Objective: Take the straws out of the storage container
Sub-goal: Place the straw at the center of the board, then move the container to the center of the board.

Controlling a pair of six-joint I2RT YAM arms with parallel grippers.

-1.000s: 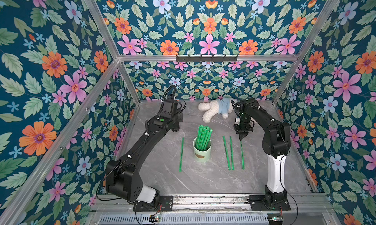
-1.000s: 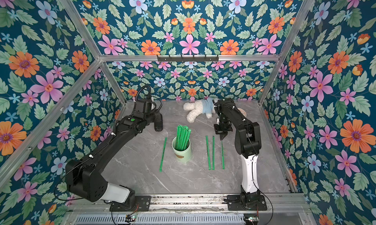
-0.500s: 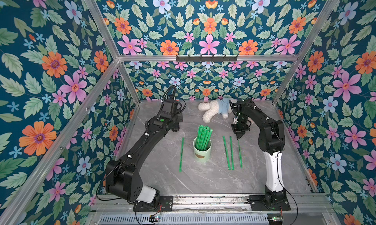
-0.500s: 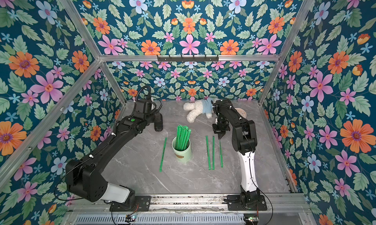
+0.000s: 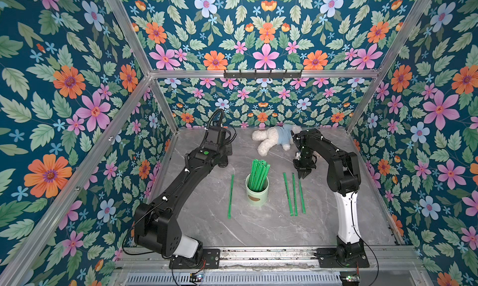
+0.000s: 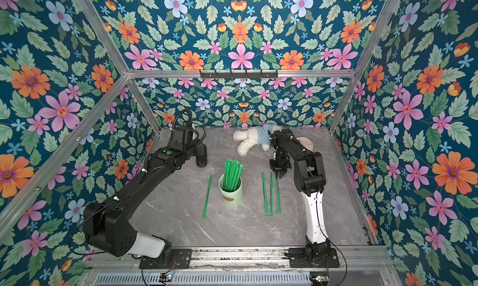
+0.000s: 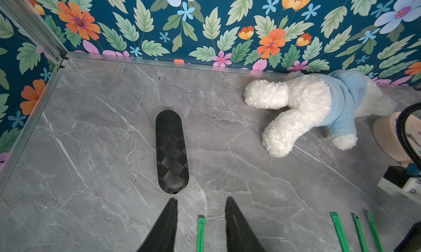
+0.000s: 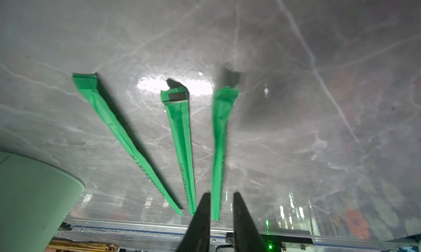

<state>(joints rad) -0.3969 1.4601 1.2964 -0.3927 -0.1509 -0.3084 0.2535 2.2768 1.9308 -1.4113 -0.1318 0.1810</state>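
Note:
The storage container [image 5: 257,196] is a pale mint cup with a brown oval mark, standing mid-table with several green straws [image 5: 258,176] upright in it. One straw [image 5: 230,196] lies flat to its left. Three straws [image 5: 294,194] lie side by side to its right. My right gripper [image 8: 219,197] points down over the far end of the rightmost straw [image 8: 219,134]. Its jaws stand slightly apart, and that straw passes loosely between them. My left gripper [image 7: 201,201] is open above the far tip of the left straw [image 7: 201,233] and holds nothing.
A white plush toy in a blue top [image 5: 274,139] lies at the back. A beige clock [image 6: 305,143] sits behind my right arm. A black woven oval case [image 7: 170,150] lies just ahead of my left gripper. Flowered walls close in three sides.
My right gripper has gone from shut on the third straw to parted. It drew that straw a little closer to the other two. The left arm has not moved.

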